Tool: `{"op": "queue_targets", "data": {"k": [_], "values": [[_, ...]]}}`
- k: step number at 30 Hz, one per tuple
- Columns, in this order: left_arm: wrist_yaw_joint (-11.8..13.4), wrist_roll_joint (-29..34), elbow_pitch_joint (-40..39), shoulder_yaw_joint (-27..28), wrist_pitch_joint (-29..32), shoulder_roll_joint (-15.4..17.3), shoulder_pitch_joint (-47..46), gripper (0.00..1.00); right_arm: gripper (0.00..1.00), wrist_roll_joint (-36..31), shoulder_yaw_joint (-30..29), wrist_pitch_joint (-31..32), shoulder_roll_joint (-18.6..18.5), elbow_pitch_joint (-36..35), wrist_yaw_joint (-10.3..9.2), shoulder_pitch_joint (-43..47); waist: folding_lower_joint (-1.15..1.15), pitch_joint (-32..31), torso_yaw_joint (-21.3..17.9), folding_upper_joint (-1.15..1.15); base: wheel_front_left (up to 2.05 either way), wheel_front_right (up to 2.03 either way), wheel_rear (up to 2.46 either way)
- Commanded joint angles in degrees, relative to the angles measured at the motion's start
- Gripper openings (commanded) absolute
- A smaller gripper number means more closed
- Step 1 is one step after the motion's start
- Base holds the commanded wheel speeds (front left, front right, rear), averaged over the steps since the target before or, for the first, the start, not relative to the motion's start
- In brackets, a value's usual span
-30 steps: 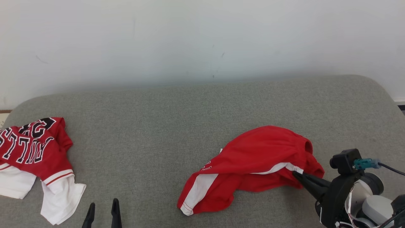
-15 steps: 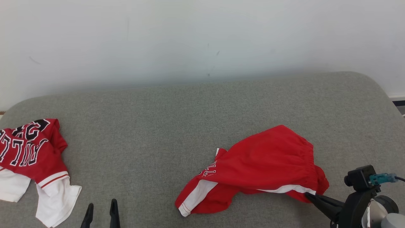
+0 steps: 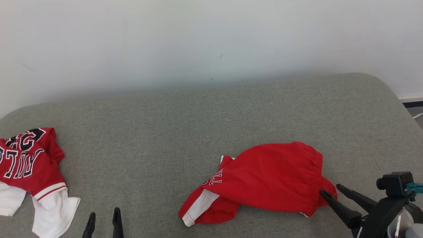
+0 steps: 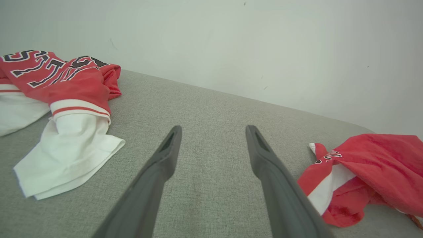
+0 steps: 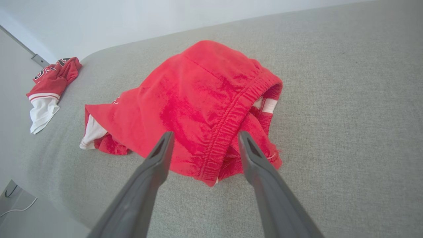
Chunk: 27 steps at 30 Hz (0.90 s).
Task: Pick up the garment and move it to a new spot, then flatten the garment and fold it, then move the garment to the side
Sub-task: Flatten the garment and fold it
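Note:
The garment [image 3: 264,181], red shorts with white side stripes, lies crumpled on the grey cushion at the right; it shows too in the left wrist view [image 4: 373,165]. My right gripper [image 3: 329,189] is open at its waistband end, fingertips on either side of the elastic hem [image 5: 224,132], gripping nothing. In the right wrist view the shorts [image 5: 198,99] spread away from the open right gripper [image 5: 206,133]. My left gripper [image 3: 104,212] stands open and empty at the lower left, over bare cushion [image 4: 213,127].
A red and white jersey [image 3: 26,162] with black lettering lies bunched at the far left [image 4: 66,82], small in the right wrist view [image 5: 49,82]. The grey cushion [image 3: 165,132] runs back to a white wall. Its rounded right edge is near my right arm.
My right gripper was shut on the garment's waistband and has now opened, letting it go. The shorts have dropped and settled flatter on the cushion. The camera has shifted slightly.

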Motion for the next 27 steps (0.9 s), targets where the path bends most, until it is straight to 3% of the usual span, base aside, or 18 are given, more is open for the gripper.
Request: {"op": "queue_targets", "data": {"k": [1,7,13,27], "values": [[0.1,0.3,0.0,0.1,-0.2,0.0,0.3,1.0,1.0,0.2,-1.3,-1.4,0.2,-0.5,0.01,0.6,0.0,0.0,0.0,0.0,0.0,0.0,0.0],[0.0,0.4,-0.1,-0.1,-0.2,0.0,0.1,1.0,1.0,-1.6,-4.2,-5.9,2.2,0.5,0.01,2.2,0.0,-0.2,0.2,0.0,0.0,0.0,0.0],[0.0,0.5,-0.3,0.0,-0.2,0.0,0.4,1.0,1.0,-3.4,-5.1,-6.1,5.0,3.2,0.01,4.0,0.0,-0.4,0.8,0.0,0.0,0.0,0.0],[-0.2,0.4,-0.2,-0.6,-0.2,0.0,-0.4,1.0,1.0,-8.8,-7.4,-3.4,14.7,18.4,0.01,-0.9,0.0,0.4,2.7,0.0,0.0,0.0,0.0]]}}
